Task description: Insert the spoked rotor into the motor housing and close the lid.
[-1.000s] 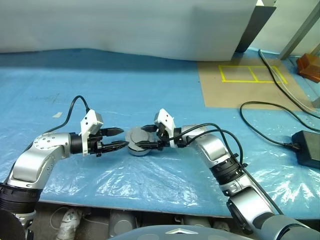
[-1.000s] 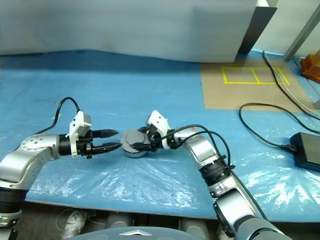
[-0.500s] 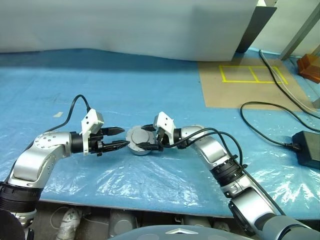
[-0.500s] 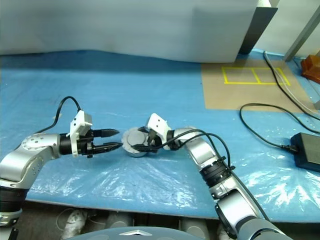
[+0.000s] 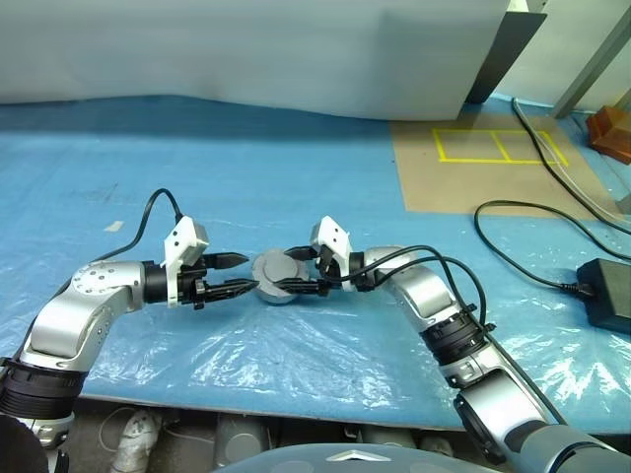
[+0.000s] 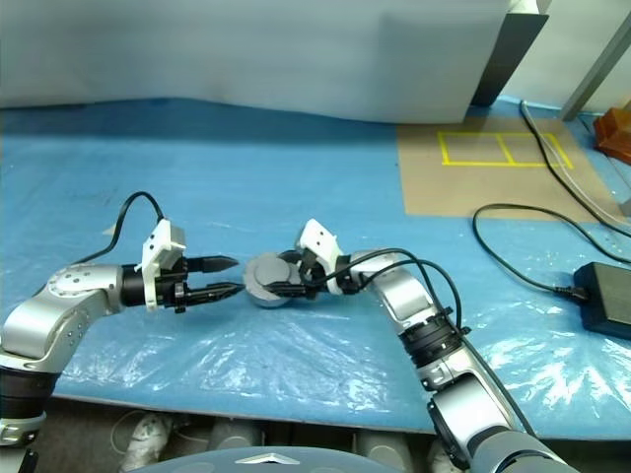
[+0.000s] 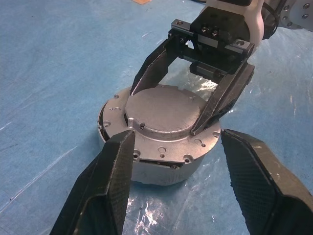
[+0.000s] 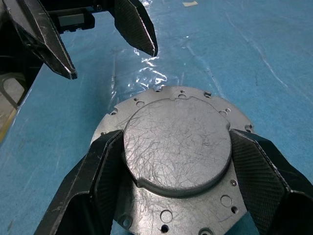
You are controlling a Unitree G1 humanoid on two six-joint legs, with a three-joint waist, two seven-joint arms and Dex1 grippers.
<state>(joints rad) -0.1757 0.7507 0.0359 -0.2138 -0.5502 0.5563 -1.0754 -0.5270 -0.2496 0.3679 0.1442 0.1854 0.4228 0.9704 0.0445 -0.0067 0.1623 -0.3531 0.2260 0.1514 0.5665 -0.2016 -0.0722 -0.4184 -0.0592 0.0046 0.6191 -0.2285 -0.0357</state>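
The motor housing stands mid-table on the blue sheet, with the lid lying flat on top of it. My right gripper reaches in from the right. Its fingers press against opposite sides of the lid's raised centre, so it is shut on the lid. My left gripper hovers just left of the housing, open and empty, its fingertips flanking the housing's rim without touching. The spoked rotor is hidden.
Wrinkled clear plastic film covers the blue sheet at the table's front edge. A black cable and a black power brick lie at the right. A brown board with yellow tape lies far right.
The right wrist has shifted very slightly over the lid. The left gripper and the housing have shifted slightly to the right.
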